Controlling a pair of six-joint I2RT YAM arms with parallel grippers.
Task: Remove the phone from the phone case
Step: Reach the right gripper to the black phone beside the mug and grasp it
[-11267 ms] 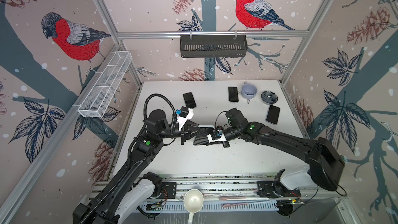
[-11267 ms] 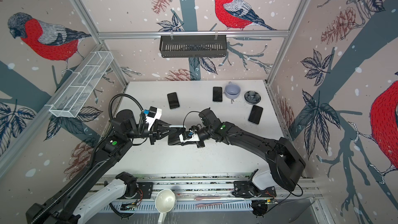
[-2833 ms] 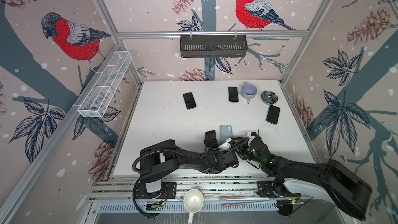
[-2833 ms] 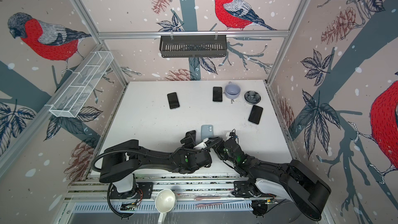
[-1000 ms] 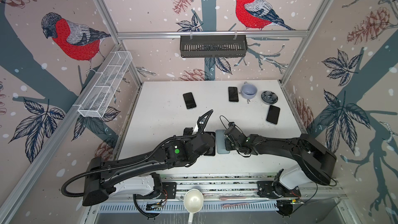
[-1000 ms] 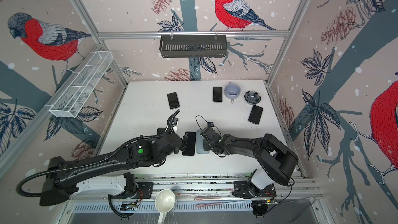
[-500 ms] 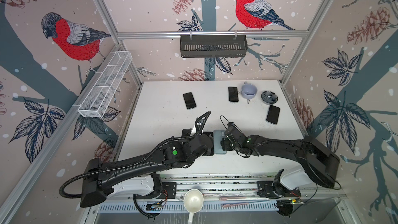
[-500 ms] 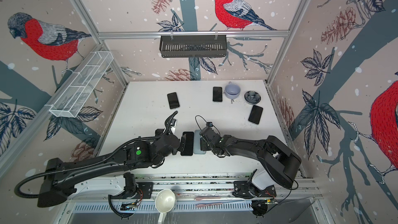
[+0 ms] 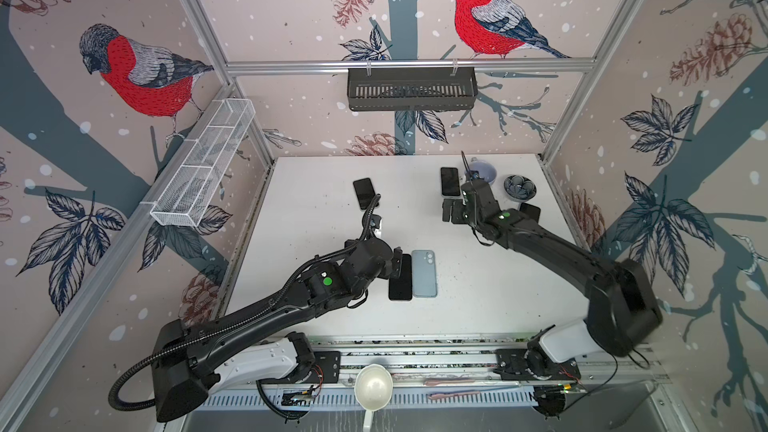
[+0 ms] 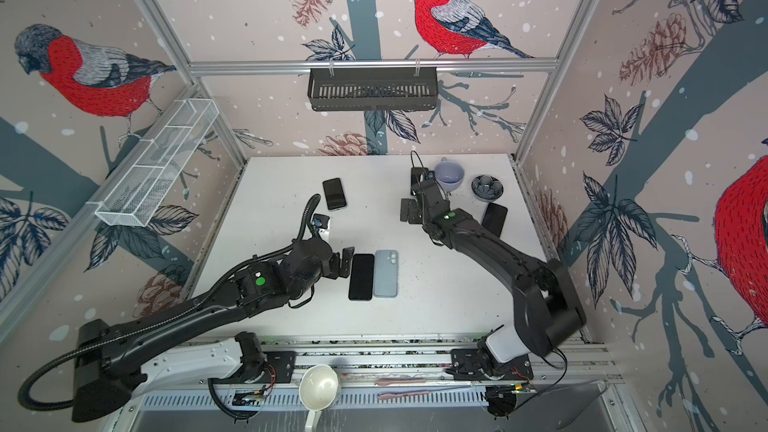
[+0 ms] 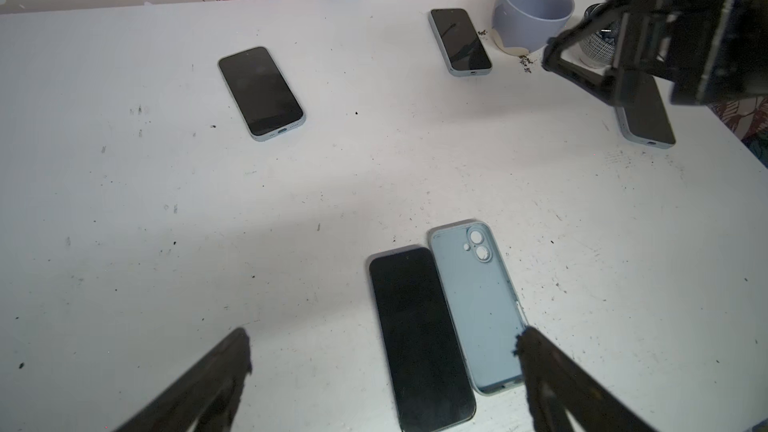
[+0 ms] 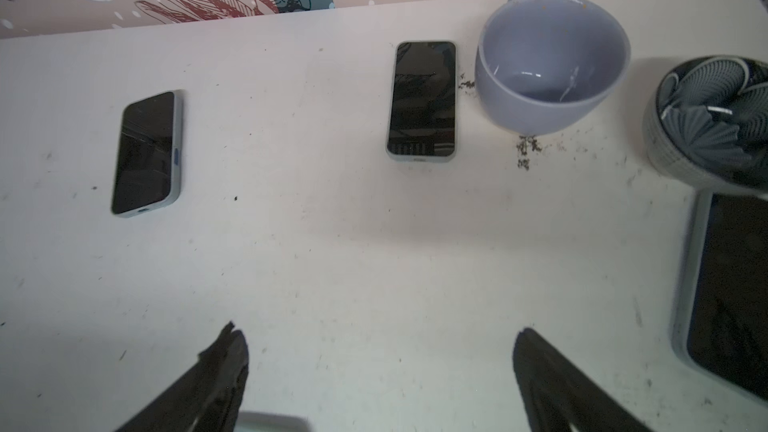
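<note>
The phone (image 9: 400,277) lay flat, screen up, toward the front of the table (image 9: 316,234), out of the lt-blue phone case (image 9: 424,273). The case lay just beside it, long edges approx. parallel; whether they touched couldn't be told. L gripper (image 11: 382,340) hovered by the phone w/ jaws spread wide, holding nothing. R gripper (image 12: 380,337) was well apart, toward the back near the mug (image 12: 548,64), jaws also wide, empty.

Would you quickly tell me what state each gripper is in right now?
Left gripper: open, holding nothing.
Right gripper: open, holding nothing.
</note>
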